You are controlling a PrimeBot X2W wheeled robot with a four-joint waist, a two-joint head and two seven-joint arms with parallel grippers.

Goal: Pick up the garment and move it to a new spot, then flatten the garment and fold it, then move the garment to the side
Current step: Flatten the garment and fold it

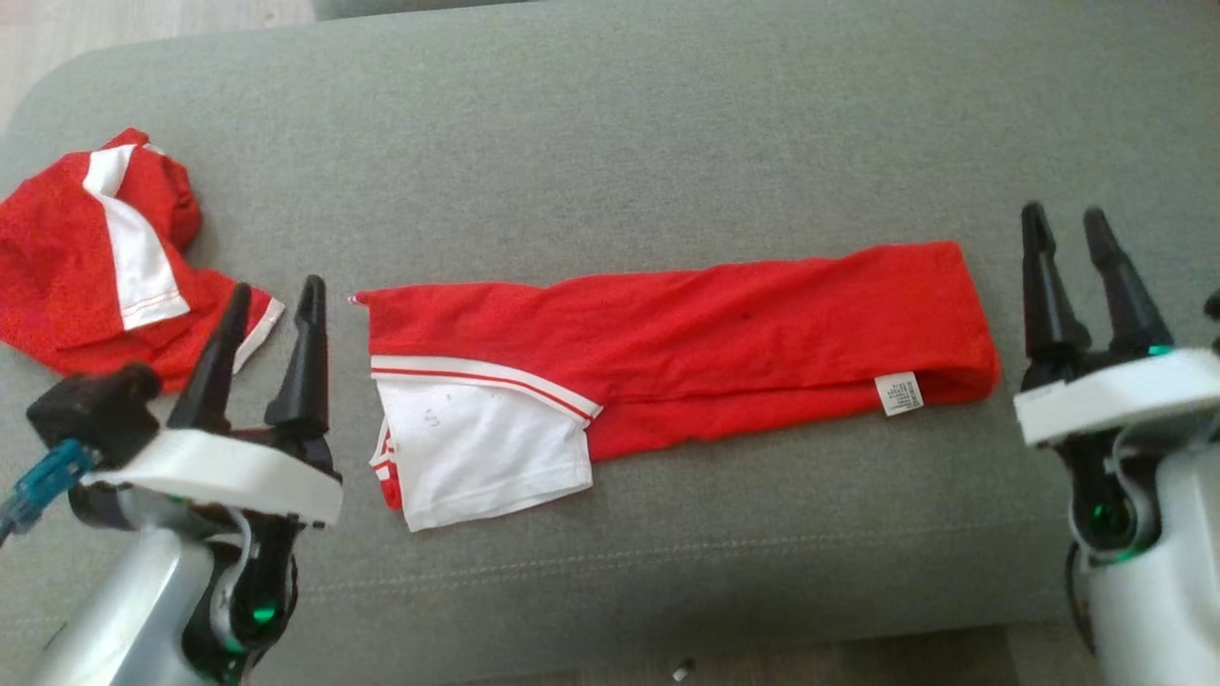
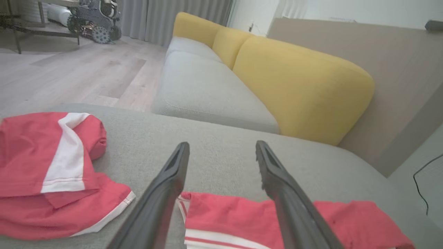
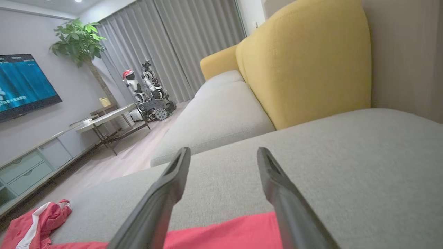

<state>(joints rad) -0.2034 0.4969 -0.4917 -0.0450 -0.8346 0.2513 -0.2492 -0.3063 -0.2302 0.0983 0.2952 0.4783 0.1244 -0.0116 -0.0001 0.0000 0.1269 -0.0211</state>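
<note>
As you look down from the head, nearest you are the two arms: left gripper (image 1: 276, 283) at lower left, jaws spread and empty, fingers pointing up over the cushion (image 1: 610, 124) just left of the garment's end; right gripper (image 1: 1063, 209) at the right, likewise spread and holding nothing, just beyond the garment's other end and clear of it. Between them, one garment (image 1: 724, 324): red, folded into a long flat band lying left to right across the middle of the grey cushion. Its left end carries a white panel (image 1: 477, 448) with a red-and-white striped hem, folded toward you; a small white label (image 1: 898, 393) sits near the right end. To the left, past the left gripper, you have a second piece (image 1: 86, 276), red with a white stripe, rumpled in a heap near the cushion's edge, apart from the band. Farther off, in the wrist views: a yellow backrest (image 2: 301, 79) along a grey seat, pale wood floor (image 2: 69, 69), grey curtains (image 3: 180, 41), another robot (image 3: 148, 93) standing by them, a plant (image 3: 76, 38) and a lit screen (image 3: 20, 83) on the far wall.
</note>
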